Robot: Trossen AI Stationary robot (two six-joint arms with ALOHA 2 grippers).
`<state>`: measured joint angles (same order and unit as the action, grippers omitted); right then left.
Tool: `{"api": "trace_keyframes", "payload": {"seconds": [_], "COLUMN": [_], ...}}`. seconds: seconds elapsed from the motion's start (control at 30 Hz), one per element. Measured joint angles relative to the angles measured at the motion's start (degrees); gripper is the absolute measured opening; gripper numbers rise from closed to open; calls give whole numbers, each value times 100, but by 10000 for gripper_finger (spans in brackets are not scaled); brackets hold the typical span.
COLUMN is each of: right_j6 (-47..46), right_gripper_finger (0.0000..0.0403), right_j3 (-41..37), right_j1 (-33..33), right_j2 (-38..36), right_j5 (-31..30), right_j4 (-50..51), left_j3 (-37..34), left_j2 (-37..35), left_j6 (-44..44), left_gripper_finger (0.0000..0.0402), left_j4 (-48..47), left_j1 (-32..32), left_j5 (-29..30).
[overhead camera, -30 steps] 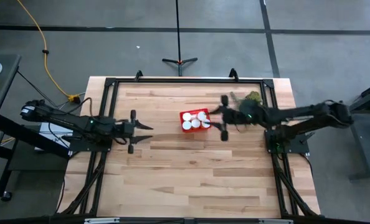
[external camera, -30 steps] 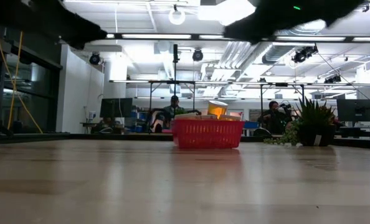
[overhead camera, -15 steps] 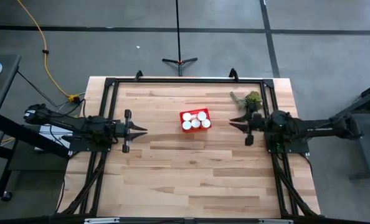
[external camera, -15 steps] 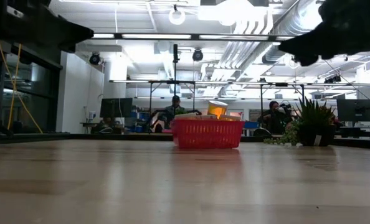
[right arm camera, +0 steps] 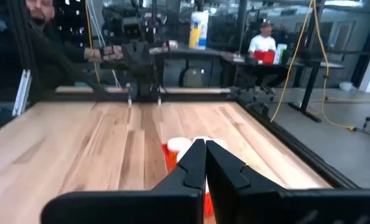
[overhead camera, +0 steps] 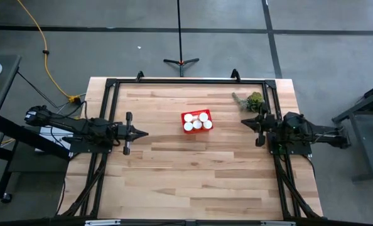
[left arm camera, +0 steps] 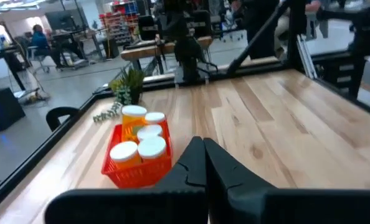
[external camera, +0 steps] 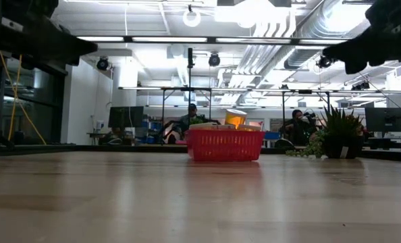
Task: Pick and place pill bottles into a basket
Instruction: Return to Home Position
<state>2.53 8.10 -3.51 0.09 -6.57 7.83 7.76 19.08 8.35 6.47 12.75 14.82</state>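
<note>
The red basket [overhead camera: 196,120] stands on the table a little beyond its middle, also in the low view [external camera: 225,145] and the left wrist view [left arm camera: 135,169]. Several pill bottles [overhead camera: 198,123] with white caps and orange bodies [left arm camera: 138,149] stand inside it. My left gripper [overhead camera: 146,132] hovers shut to the left of the basket, its fingers pointing at it [left arm camera: 201,147]. My right gripper [overhead camera: 243,121] hovers shut to the right of the basket, also pointing at it [right arm camera: 201,147]. Neither holds anything.
A green plant sprig [overhead camera: 252,100] lies at the far right of the table, beside my right arm, and shows in the low view [external camera: 335,132]. A black frame [overhead camera: 186,80] runs round the table's far and side edges. People sit in the room beyond [external camera: 190,116].
Both grippers have shut with nothing between their fingers. My right gripper has drawn back from beside the basket toward the table's right edge. My left gripper has moved back a little toward the left edge. The basket and bottles have stayed put.
</note>
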Motion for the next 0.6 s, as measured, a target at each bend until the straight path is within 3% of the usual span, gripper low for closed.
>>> {"api": "trace_keyframes", "payload": {"seconds": [0.17,0.4,0.6], "right_j6": [-54,-59,-408], "right_gripper_finger": [4,3,2], "right_j3": [-84,-157,-174], "right_j1": [2,2,2], "right_j2": [22,11,10], "right_j5": [-67,-146,-201], "right_j4": [37,64,207], "left_j3": [-104,-124,-476], "left_j2": [-541,-1921,-1869], "left_j6": [-26,-259,-344], "left_gripper_finger": [29,22,28], "left_j4": [-258,-1400,-1112], "left_j1": [-1,0,2], "left_j5": [213,92,69]}}
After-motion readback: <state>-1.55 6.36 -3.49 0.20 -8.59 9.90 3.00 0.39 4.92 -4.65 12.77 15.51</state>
